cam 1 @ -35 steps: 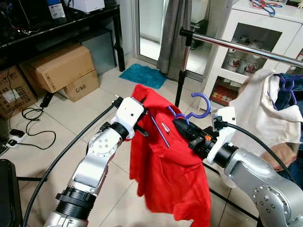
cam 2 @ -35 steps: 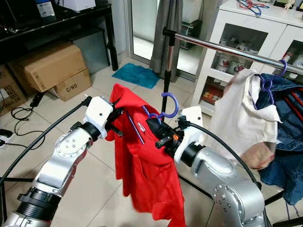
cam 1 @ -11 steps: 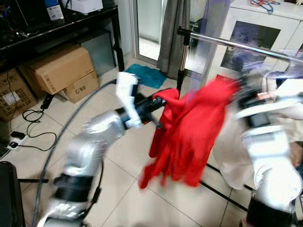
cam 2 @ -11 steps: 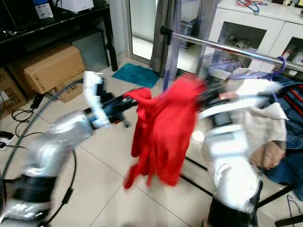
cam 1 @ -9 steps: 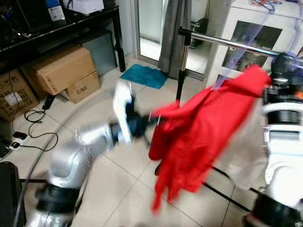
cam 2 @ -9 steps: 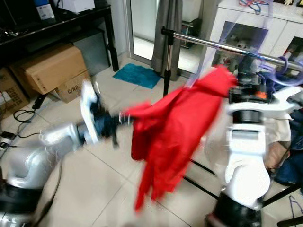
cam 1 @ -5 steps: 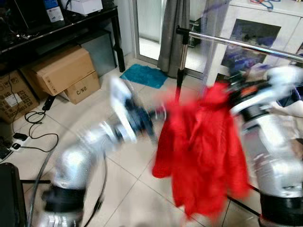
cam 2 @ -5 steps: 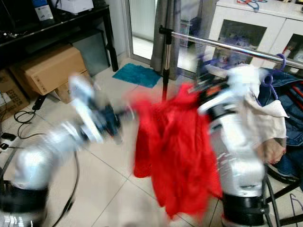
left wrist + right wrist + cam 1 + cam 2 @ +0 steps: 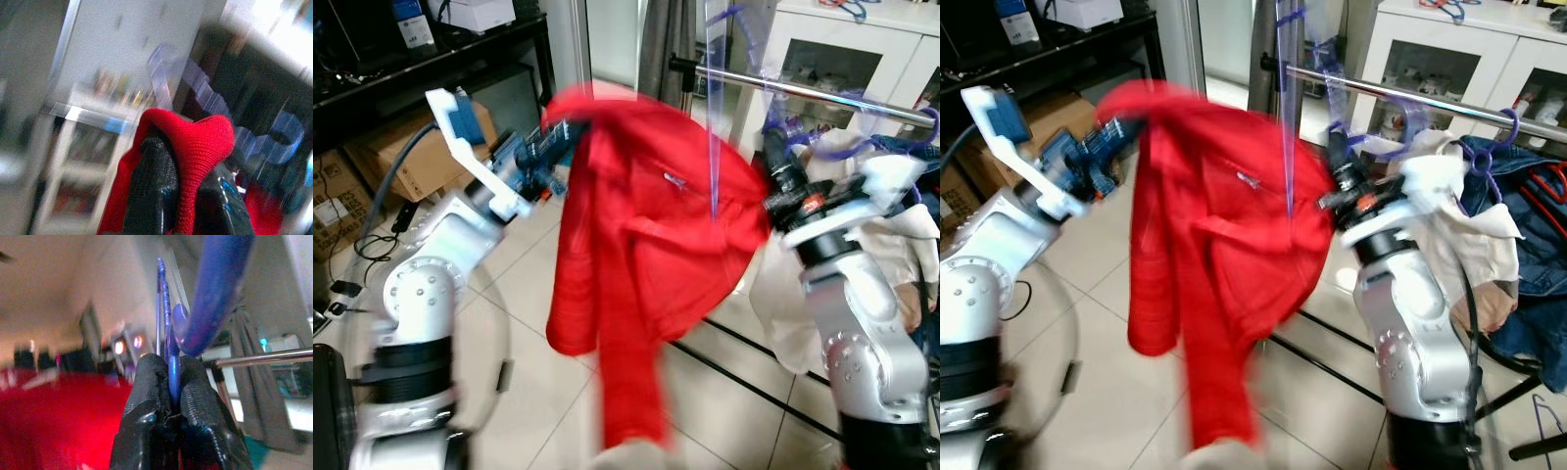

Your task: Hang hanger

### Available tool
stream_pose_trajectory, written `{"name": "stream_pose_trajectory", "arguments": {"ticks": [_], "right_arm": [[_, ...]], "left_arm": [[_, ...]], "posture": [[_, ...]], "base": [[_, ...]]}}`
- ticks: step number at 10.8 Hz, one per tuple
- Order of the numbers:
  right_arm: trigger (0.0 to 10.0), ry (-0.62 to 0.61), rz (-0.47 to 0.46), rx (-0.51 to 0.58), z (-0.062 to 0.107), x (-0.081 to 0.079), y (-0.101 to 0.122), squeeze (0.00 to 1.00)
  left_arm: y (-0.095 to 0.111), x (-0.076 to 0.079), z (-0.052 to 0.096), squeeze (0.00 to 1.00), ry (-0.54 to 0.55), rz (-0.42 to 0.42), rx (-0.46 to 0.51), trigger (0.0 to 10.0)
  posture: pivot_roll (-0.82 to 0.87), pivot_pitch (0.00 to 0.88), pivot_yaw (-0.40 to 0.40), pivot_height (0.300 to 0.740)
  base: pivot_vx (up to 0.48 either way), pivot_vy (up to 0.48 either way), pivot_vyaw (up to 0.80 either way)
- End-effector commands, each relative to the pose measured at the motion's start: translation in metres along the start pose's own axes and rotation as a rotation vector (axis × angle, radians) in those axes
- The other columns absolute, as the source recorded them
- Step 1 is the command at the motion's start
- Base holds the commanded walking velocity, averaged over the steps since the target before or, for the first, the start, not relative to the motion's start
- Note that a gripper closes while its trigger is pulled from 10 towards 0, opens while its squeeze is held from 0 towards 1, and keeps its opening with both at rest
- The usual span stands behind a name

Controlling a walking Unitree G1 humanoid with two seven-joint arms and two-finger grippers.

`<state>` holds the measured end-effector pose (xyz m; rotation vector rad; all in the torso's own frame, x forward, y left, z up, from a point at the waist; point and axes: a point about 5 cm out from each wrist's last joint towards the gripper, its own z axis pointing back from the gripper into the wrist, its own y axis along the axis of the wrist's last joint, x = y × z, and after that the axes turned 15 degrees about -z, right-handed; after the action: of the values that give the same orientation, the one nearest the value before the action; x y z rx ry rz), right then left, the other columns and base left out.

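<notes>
You are pinching the blue hanger in the right gripper and the red shirt in the left gripper; steady the swing, then hook the chrome rail.

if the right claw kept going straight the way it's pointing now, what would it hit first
Probably the metal clothes rail. The right claw, shut on the blue hanger, points up towards it, though depth is unclear.

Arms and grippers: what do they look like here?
Both arms are silver metal with black joint rings and white wrist housings. The left gripper and right gripper each have two black textured fingers. A black cable loops off the left wrist; the right wrist has an orange-red marking.
</notes>
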<state>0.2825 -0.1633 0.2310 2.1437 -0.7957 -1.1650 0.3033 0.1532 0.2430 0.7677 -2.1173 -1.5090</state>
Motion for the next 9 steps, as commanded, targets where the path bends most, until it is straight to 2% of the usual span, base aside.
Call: {"name": "stream_pose_trajectory", "arguments": {"ticks": [1, 3, 4, 5, 6, 7, 8, 9], "right_arm": [[0.0, 0.007, -0.144, 0.079, -0.006, -0.003, 0.012, 0.0], [0.0, 0.069, -0.378, 0.106, -0.011, -0.014, 0.014, 0.0], [0.0, 0.061, -0.496, 0.172, -0.012, -0.015, 0.022, 0.0], [0.0, 0.058, -0.498, 0.174, -0.012, -0.015, 0.024, 0.0], [0.0, 0.053, -0.427, 0.137, -0.01, -0.013, 0.024, 0.0], [0.0, 0.043, -0.27, 0.032, -0.003, -0.011, 0.017, 0.0], [0.0, 0.007, -0.169, -0.065, 0.006, -0.007, 0.008, 0.0], [0.0, -0.127, 0.031, -0.283, 0.032, 0.011, -0.013, 0.0]], "left_arm": [[-0.033, 0.008, 0.004, 0.0, -0.02, -0.033, -0.199, 0.0], [-0.074, 0.02, 0.01, 0.0, -0.059, -0.085, -0.392, 0.0], [-0.103, 0.04, 0.009, 0.0, -0.144, -0.061, -0.484, 0.0], [-0.111, 0.044, 0.008, 0.0, -0.161, -0.073, -0.505, 0.0], [-0.111, 0.044, 0.008, 0.0, -0.16, -0.091, -0.498, 0.0], [-0.106, 0.041, 0.009, 0.0, -0.144, -0.106, -0.482, 0.0], [-0.103, 0.038, 0.012, 0.0, -0.123, -0.114, -0.477, 0.0], [-0.093, 0.03, 0.02, 0.0, -0.025, -0.11, -0.441, 0.0]], "posture": [[-0.03, 0.0, 0.045, 0.74], [-0.03, 0.0, 0.052, 0.74], [-0.04, 0.0, 0.057, 0.74], [-0.04, 0.0, 0.06, 0.74], [-0.04, 0.0, 0.062, 0.74], [-0.04, 0.0, 0.063, 0.74], [-0.04, 0.0, 0.068, 0.74], [-0.05, 0.0, 0.074, 0.74]], "base": [[0.0, 0.0, 0.0], [0.0, 0.0, 0.0], [0.0, 0.0, 0.0], [0.0, 0.0, 0.0], [0.0, 0.0, 0.0], [0.0, 0.0, 0.0], [0.0, 0.0, 0.0], [0.0, 0.0, 0.0]]}}
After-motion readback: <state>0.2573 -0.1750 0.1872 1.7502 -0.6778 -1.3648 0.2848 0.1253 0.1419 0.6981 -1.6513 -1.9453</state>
